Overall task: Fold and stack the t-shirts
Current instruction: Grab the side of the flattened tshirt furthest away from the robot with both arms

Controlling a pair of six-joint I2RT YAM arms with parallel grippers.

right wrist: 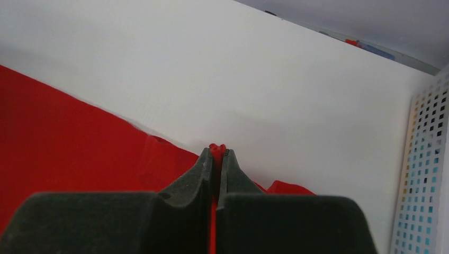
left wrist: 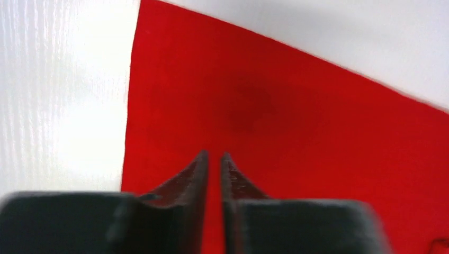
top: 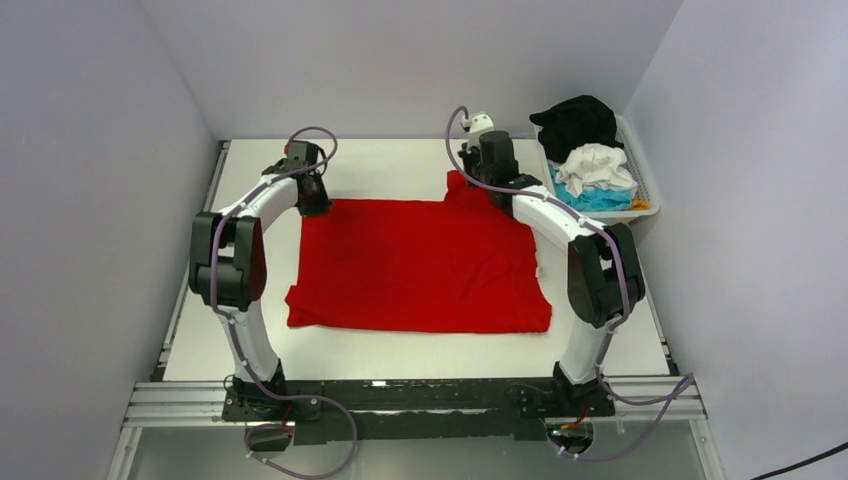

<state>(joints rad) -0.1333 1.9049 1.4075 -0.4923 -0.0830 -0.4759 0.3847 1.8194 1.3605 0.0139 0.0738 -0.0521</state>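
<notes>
A bright red t-shirt (top: 420,265) lies spread flat on the white table (top: 390,160). My left gripper (top: 312,192) is down at its far left corner. In the left wrist view this gripper (left wrist: 214,154) is shut, and red cloth (left wrist: 296,121) fills the thin slit between its fingers. My right gripper (top: 476,180) is at the far right corner, shut on the shirt's edge. A small nub of red cloth (right wrist: 217,147) pokes out past the tips of the right gripper (right wrist: 217,151). That corner is slightly lifted.
A white slatted basket (top: 648,192) stands at the far right and also shows in the right wrist view (right wrist: 423,174). It holds a black shirt (top: 575,122), a white one (top: 597,165) and a turquoise one (top: 600,198). Walls close in on the left, back and right.
</notes>
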